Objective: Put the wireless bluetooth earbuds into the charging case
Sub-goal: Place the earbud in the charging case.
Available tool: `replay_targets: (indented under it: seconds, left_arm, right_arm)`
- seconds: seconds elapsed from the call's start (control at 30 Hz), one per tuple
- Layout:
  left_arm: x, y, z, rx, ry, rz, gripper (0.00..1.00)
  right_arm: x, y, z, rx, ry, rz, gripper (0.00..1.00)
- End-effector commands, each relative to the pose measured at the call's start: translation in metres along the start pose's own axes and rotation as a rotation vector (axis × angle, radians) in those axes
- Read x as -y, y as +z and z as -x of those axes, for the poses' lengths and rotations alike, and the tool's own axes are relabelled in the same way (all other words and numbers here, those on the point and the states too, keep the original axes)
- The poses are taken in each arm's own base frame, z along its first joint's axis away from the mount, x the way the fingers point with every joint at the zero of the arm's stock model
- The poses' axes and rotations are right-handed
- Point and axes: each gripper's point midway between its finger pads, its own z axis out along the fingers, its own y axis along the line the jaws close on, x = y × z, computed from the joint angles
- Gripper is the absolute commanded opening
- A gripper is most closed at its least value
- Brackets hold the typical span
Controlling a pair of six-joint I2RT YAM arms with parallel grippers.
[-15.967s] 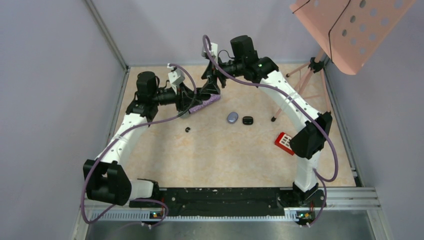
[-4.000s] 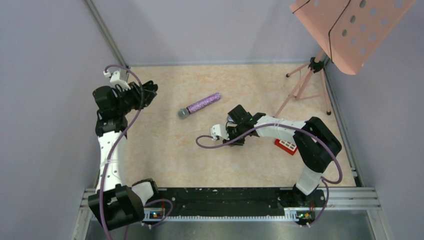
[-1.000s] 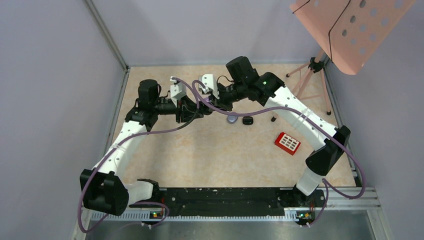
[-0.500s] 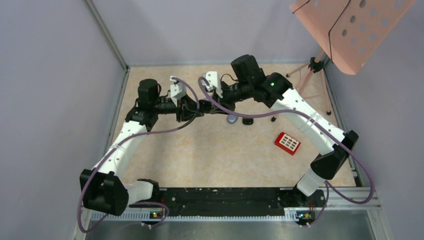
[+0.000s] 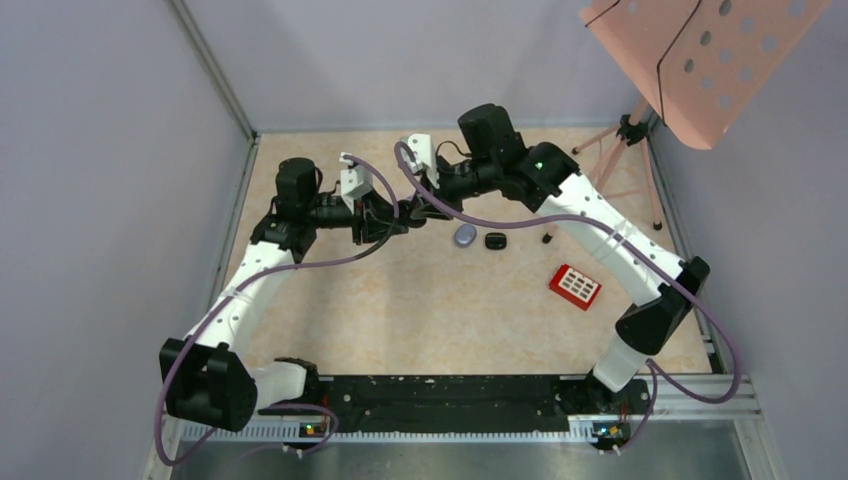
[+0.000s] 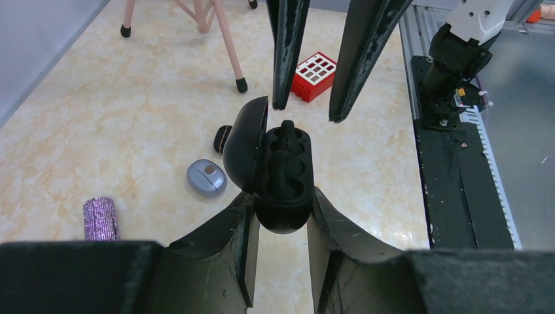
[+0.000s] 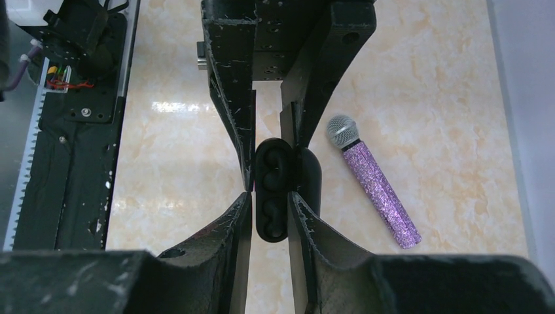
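Case (image 6: pixel 283 176) clamped between left fingers (image 6: pixel 241 245).

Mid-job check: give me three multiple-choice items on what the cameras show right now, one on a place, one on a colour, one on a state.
1. What holds the black charging case?
A) the left gripper
B) the right gripper
C) nothing, it lies loose

2. What colour is the gridded block?
A) red
B) blue
C) green

3. How is the case's lid?
A) shut
B) swung open
C) taken off

Answers:
1 A: the left gripper's fingers clamp the case on both sides, while the right gripper's fingers stand apart above it.
2 A: the block is red with pale cells.
3 B: the lid stands to one side on its hinge and the wells show.
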Motion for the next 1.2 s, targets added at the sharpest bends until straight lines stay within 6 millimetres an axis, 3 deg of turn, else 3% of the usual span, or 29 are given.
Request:
replay_targets:
  seconds: [0.0, 0.47, 0.63, 0.77, 1.17]
  left_arm:
    - [0.009, -0.002, 0.025, 0.037, 0.079, -0.031, 0.00]
    - [0.013, -0.002, 0.027, 0.041, 0.087, -0.039, 0.00]
    - [0.012, -0.002, 0.028, 0.042, 0.087, -0.037, 0.00]
    - [0.012, -0.003, 0.027, 0.039, 0.082, -0.031, 0.00]
    - [0.005, -0.002, 0.032, 0.061, 0.033, 0.016, 0.00]
  right_arm:
    - [0.004, 0.005, 0.021, 0.061, -0.029, 0.006, 0.26]
    - [0.006, 0.020, 0.022, 0.088, 0.011, 0.043, 0.26]
    - [0.004, 0.025, 0.017, 0.080, 0.029, 0.055, 0.18]
    - [0.003, 0.027, 0.014, 0.072, 0.036, 0.058, 0.00]
    - [0.001, 0.014, 0.020, 0.144, 0.016, -0.010, 0.00]
